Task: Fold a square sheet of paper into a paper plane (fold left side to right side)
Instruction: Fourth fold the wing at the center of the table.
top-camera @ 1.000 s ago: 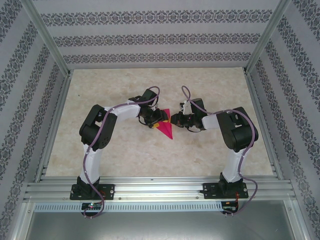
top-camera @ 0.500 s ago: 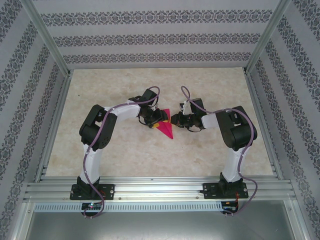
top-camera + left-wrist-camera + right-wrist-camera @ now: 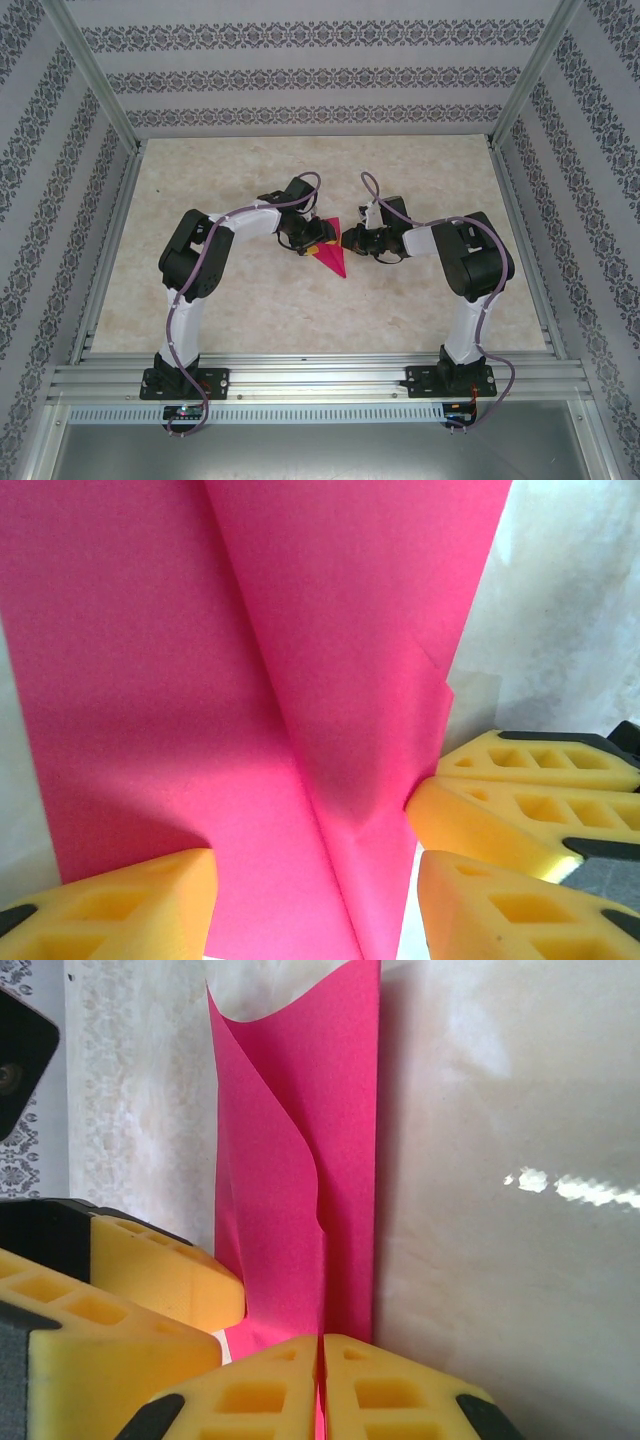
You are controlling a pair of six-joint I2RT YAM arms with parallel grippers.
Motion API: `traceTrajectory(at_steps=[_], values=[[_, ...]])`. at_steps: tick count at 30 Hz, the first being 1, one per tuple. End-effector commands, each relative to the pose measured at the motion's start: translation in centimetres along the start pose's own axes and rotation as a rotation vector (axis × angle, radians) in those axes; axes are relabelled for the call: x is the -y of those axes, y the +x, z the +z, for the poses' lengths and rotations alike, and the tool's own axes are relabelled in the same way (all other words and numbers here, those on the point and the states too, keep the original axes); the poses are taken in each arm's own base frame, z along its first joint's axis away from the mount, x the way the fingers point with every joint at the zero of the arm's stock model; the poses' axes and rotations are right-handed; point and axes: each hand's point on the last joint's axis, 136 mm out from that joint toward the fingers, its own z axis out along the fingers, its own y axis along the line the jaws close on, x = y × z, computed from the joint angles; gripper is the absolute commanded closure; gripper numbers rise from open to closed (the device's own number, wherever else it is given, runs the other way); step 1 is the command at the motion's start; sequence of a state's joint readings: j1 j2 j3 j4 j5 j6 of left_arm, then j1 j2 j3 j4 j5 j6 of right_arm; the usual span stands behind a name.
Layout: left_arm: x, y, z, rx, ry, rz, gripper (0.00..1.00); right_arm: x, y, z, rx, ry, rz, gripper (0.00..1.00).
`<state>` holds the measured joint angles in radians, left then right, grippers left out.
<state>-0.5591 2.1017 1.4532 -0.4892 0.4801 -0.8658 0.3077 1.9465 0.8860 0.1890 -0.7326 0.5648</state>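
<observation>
The pink paper is folded into a narrow pointed paper plane (image 3: 334, 260) lying mid-table, tip toward me. My left gripper (image 3: 313, 240) is at its left, open; in the left wrist view its yellow fingers (image 3: 110, 910) straddle the paper plane (image 3: 250, 680) along the centre crease, left gripper (image 3: 312, 880) low over the sheet. My right gripper (image 3: 349, 240) comes in from the right, shut on the paper's right edge. In the right wrist view the right gripper (image 3: 321, 1345) pinches a raised flap of the paper plane (image 3: 280, 1180). Its fingers (image 3: 500, 810) touch the paper's edge.
The beige marbled table top (image 3: 420, 180) is ringed by aluminium frame rails (image 3: 320, 378) and patterned walls. The two wrists are close together over the paper; the left gripper's fingers (image 3: 160, 1270) sit just left of the right one's.
</observation>
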Motion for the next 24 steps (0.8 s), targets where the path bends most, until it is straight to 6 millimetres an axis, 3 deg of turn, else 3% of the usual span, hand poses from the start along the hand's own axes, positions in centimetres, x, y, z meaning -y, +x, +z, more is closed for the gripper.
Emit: traceTrajectory(at_steps=[1, 6, 15, 24], values=[[1.3, 0.0, -1.2, 0.015, -0.013, 0.061, 0.43, 3.1, 1.8, 0.4, -0.046, 0.122, 0.032, 0.89], [2.4, -1.1, -2.1, 0.029, 0.019, 0.072, 0.51, 2.9, 1.8, 0.5, -0.046, 0.119, 0.028, 0.89], [3.5, -2.6, -0.3, 0.004, 0.097, 0.063, 0.81, 3.0, 1.8, 0.5, -0.046, 0.122, 0.025, 0.89], [1.9, -2.7, 1.3, -0.009, 0.058, 0.046, 0.85, 3.3, 2.0, 0.5, -0.051, 0.136, 0.027, 0.89]])
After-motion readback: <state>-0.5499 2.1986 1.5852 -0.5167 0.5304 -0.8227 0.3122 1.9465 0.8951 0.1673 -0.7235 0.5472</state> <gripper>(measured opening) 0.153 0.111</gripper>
